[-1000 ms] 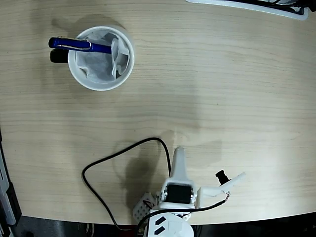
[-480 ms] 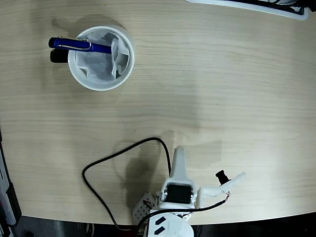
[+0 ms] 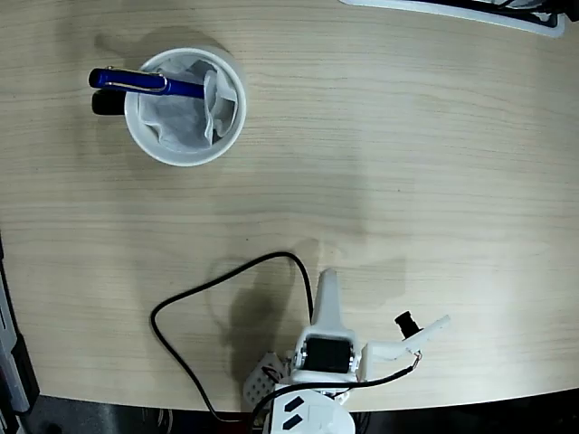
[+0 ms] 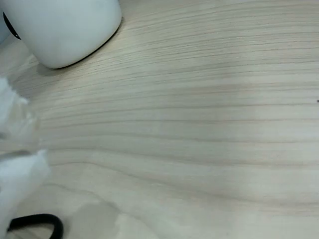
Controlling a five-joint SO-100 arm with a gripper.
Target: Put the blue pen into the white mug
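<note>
Fixed view from overhead showed the round white ceramic mug (image 3: 185, 107) standing at the upper left of the pale wood-grain table (image 3: 407, 163), with crumpled white paper (image 3: 194, 108) lining its inside. The slim glossy metallic-blue pen (image 3: 145, 83) lay nearly flat across the mug's upper left rim, one end buried in the paper and the clipped end jutting out past the rim to the left. Just below that jutting end, the mug's black handle (image 3: 107, 103) poked out.

The white arm (image 3: 326, 362) sat folded at the bottom edge of the table, well apart from the mug. Its white two-finger gripper (image 3: 328, 294) pointed up the picture as a single narrow wedge, the fingers lying together, clenched on nothing. A black cable (image 3: 194, 294) looped over the table to the left of the arm.

At wrist level, the camera caught the mug's white side (image 4: 60, 27) at the top left, bare wood across most of the picture, and a blurred white part at the left edge.
</note>
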